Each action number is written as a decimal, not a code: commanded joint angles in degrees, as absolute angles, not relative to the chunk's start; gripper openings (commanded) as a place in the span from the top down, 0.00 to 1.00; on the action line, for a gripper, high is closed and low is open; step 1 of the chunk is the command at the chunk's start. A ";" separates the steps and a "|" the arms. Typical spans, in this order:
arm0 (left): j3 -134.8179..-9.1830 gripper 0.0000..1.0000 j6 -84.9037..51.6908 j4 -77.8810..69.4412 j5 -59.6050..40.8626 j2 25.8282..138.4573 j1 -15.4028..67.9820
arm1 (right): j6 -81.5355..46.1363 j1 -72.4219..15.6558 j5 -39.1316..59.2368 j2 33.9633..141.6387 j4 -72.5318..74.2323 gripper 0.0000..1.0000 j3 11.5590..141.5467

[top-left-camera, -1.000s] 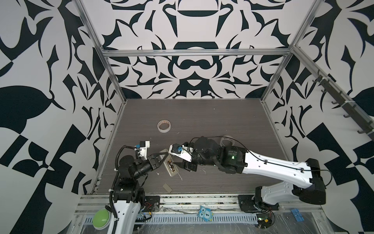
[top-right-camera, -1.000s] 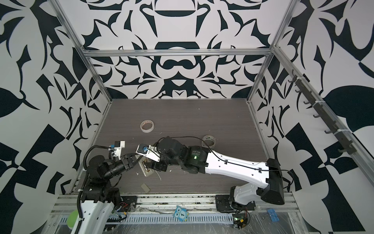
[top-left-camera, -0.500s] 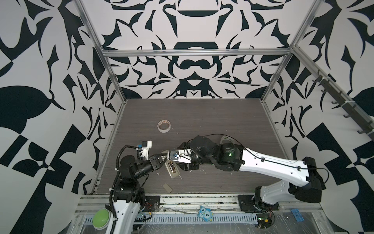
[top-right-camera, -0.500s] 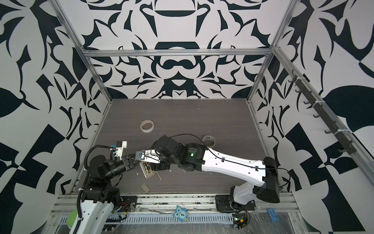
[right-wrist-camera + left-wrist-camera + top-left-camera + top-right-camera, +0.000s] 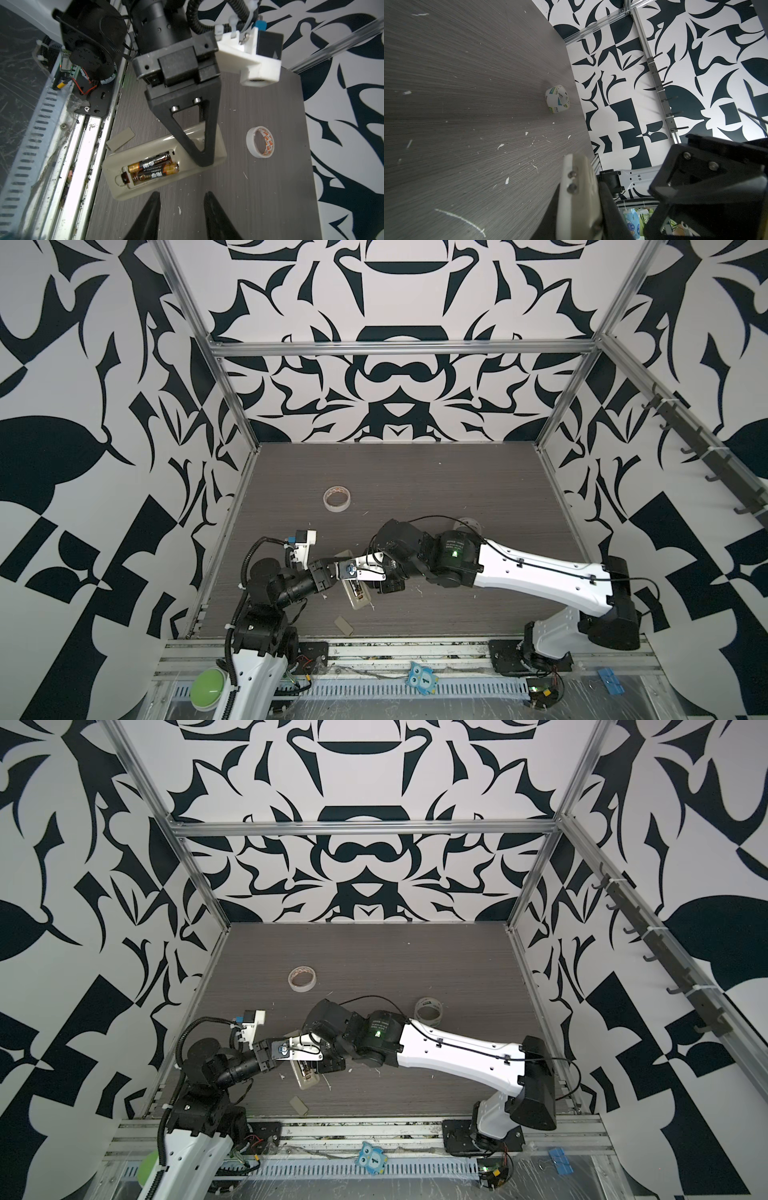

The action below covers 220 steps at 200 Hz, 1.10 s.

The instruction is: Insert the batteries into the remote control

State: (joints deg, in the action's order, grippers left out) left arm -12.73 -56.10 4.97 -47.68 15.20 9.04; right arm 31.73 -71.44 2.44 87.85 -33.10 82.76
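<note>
Remote [image 5: 149,146] is held back-up above the table [image 5: 259,187], front-left area in both top views [image 5: 356,595] [image 5: 305,1075]. Compartment is open and both batteries [image 5: 152,168] sit in it side by side, gold ends facing opposite ways. Cover [image 5: 120,139] is off, flat on the table below the remote, on the front-rail side. Left gripper [image 5: 204,162] is closed, with its black finger laid across the remote's end away from the compartment. It actually clamps the remote. Right gripper [image 5: 181,204] sits near the remote's compartment end, apart from it, with its tips parted and nothing between them. Tape roll [image 5: 260,142] lies flat in the right wrist view, near the remote but clear of it. Second roll [image 5: 429,1009] is behind the right arm, well apart. White scraps are scattered over the tabletop.
</note>
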 commanded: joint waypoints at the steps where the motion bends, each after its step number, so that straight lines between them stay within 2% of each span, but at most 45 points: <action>1: -13.44 1.00 -56.22 3.08 -48.50 15.28 9.40 | 31.87 -71.39 3.91 87.61 -32.91 0.62 85.16; 220: -13.52 1.00 -55.99 3.08 -48.33 15.39 9.76 | 31.01 -70.52 5.51 92.28 -35.37 0.75 87.54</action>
